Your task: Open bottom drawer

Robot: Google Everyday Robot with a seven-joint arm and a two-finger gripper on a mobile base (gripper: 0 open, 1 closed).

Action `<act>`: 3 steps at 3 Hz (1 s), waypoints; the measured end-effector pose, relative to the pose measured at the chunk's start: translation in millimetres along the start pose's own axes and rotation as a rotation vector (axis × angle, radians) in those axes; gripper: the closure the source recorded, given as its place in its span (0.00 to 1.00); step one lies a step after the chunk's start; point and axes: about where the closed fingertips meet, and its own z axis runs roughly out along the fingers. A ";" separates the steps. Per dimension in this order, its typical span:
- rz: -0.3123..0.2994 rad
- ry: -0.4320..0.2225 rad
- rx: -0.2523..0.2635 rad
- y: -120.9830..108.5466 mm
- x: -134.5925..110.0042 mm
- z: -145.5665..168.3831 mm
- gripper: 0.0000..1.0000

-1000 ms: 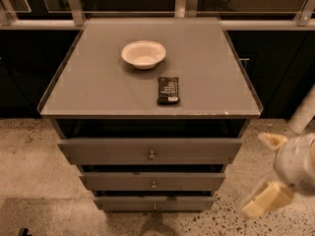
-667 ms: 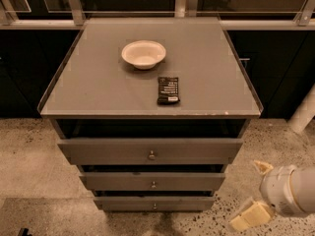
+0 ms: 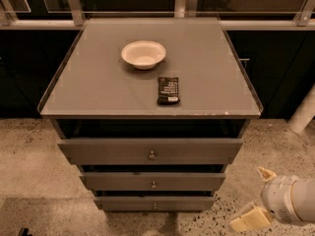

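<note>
at lower right, the gripper [image 3: 258, 196] has cream fingers [image 3: 250, 219] spread from a white rounded wrist [image 3: 290, 200].

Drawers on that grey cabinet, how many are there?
3, stacked under the tabletop: top drawer, middle drawer, and bottom drawer nearest the floor. The gripper hovers low at the right, touching none.

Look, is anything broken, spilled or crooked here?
Nothing stands out. The white bowl sits upright on the cabinet top, the dark snack bar lies flat near it, and the bottom drawer has a level front. The gripper hangs low to the right of that drawer, jaws open, touching nothing.
</note>
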 end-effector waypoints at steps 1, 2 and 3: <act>0.042 -0.046 -0.027 5.9 33.6 34.2 0.00; 0.042 -0.087 -0.094 8.4 59.6 81.3 0.00; 0.059 -0.098 -0.159 8.9 80.7 125.8 0.00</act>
